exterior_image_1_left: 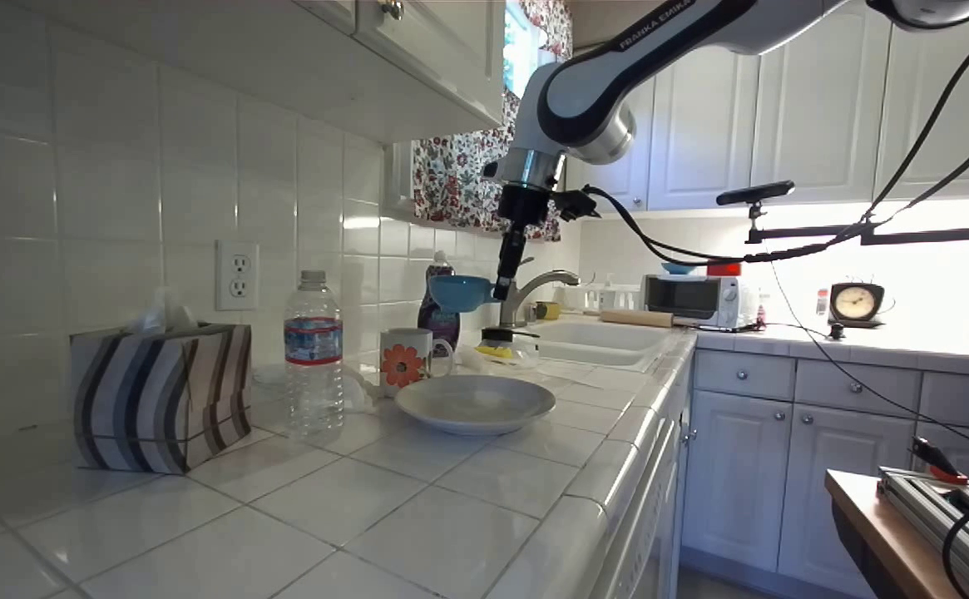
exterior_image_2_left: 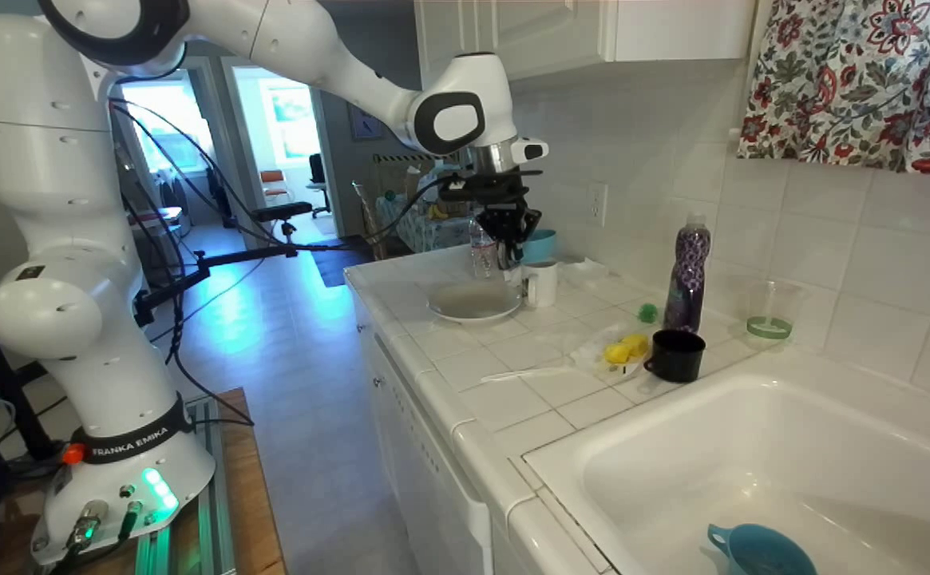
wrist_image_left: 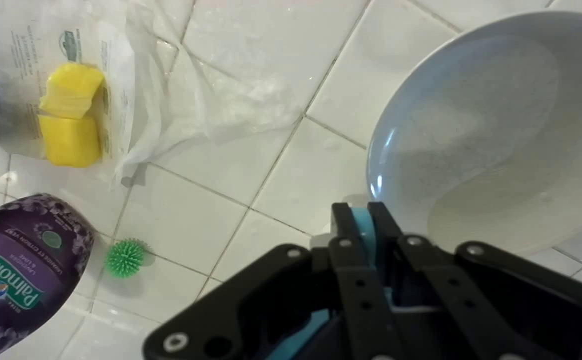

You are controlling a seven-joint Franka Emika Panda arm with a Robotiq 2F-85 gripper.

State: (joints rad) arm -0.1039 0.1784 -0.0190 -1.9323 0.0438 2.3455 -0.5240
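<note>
Gripper (wrist_image_left: 358, 212): your fingers (wrist_image_left: 341, 222) grip the blue cup (exterior_image_1_left: 457, 293) at one side.
Cup: you hold it raised, near the mug (exterior_image_1_left: 406, 362).
Bowl (exterior_image_1_left: 476, 403): just beside the mug, set back from your counter edge (exterior_image_1_left: 613, 462).
Gap: you have tile (wrist_image_left: 315, 165) between bowl and wrapper (wrist_image_left: 121, 100).

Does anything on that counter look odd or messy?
Slightly messy: yellow chunks lie uncovered on a crumpled wrapper near the sink, and a spiky green ball sits by the purple bottle like something dropped. I see nothing clearly broken.
</note>
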